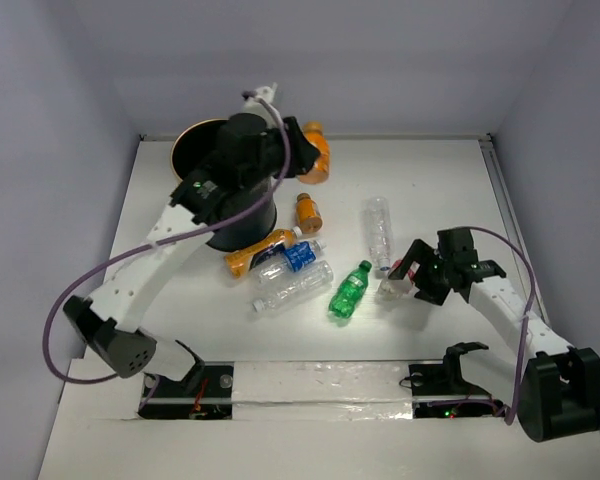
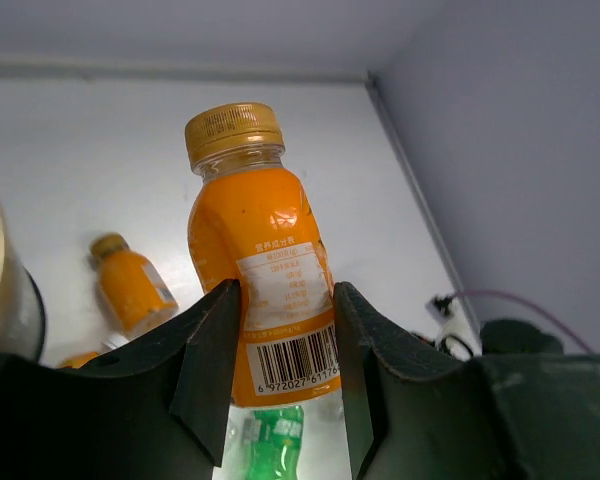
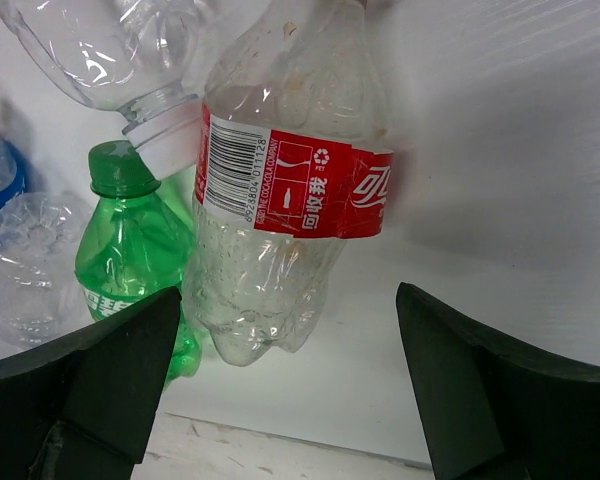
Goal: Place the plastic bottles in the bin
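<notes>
Two arms work over a white table (image 1: pixel 430 180), seen from above and from each wrist; I am watching remotely.

The left arm stretches to the back left, where the dark bin (image 1: pixel 177 152) stands with a tan rim band; the arm hides much of it. The left tool (image 2: pixel 285 320) is clamped on a large orange juice bottle (image 2: pixel 255 230), one finger on each side of its white barcode label; the gold cap points away from the wrist camera. From above, this bottle sits just right of the bin's opening, not over it; I cannot tell whether it touches the table.

The right tool (image 3: pixel 288 330) is spread wide and has hold of nothing; its dark fingers (image 3: pixel 110 380) flank a clear red-labelled bottle (image 3: pixel 280 190) without touching it. That bottle lies on the table near the right of centre.

The other bottles lie loose mid-table; a green bottle (image 1: pixel 350 290) is just left of the red-labelled one; a long clear bottle (image 1: pixel 380 230) lies behind them, its white cap near the green cap. Further left lie a crumpled clear bottle (image 1: pixel 290 287), a blue-labelled bottle (image 1: pixel 300 255) and a slim orange bottle (image 1: pixel 255 255) on its side at the bin's foot; a small orange bottle (image 1: pixel 308 212) stands beside the bin.
</notes>
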Robot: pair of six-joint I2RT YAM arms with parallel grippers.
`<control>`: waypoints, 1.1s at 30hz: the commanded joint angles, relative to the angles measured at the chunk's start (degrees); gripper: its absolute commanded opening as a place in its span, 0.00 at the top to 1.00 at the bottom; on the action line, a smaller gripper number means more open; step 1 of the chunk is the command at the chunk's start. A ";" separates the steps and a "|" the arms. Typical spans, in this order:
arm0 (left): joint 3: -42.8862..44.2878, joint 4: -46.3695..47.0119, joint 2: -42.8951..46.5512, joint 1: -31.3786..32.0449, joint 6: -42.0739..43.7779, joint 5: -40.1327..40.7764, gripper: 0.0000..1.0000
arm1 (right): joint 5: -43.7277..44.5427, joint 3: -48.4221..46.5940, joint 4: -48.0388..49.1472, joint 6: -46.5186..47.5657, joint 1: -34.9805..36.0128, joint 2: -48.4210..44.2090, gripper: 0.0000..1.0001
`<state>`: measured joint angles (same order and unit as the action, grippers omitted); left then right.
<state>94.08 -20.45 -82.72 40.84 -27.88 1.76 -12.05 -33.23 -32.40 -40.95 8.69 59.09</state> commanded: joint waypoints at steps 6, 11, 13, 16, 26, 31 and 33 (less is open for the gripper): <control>4.89 2.69 8.45 -14.79 0.90 -3.86 0.93 | -3.32 2.29 7.96 -2.03 -0.25 4.36 0.07; 1.37 3.57 9.42 -24.48 0.46 -7.64 0.92 | -2.54 2.91 9.38 -3.08 -0.25 4.72 0.24; -0.47 3.66 8.89 -28.16 0.46 -9.14 0.91 | -2.53 3.00 9.29 -3.26 -0.25 4.19 0.30; -2.84 4.27 8.63 -30.46 0.81 -9.50 0.90 | -3.24 3.00 8.59 -3.35 -0.25 3.84 0.32; -11.19 5.77 8.18 -31.70 2.74 -6.50 0.54 | -1.57 2.56 -0.02 -4.05 -0.25 -8.02 0.59; -11.73 6.12 9.06 -31.70 2.65 -7.91 0.31 | -1.92 -1.81 -4.76 -4.84 -0.25 -15.65 0.60; -10.59 5.24 9.59 -31.70 2.74 -9.40 0.30 | -2.27 -5.24 -8.72 -4.41 -0.25 -17.77 0.60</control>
<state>81.87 -18.09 -75.90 9.28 -25.87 -5.63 -14.31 -32.12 -36.73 -45.10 8.69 44.53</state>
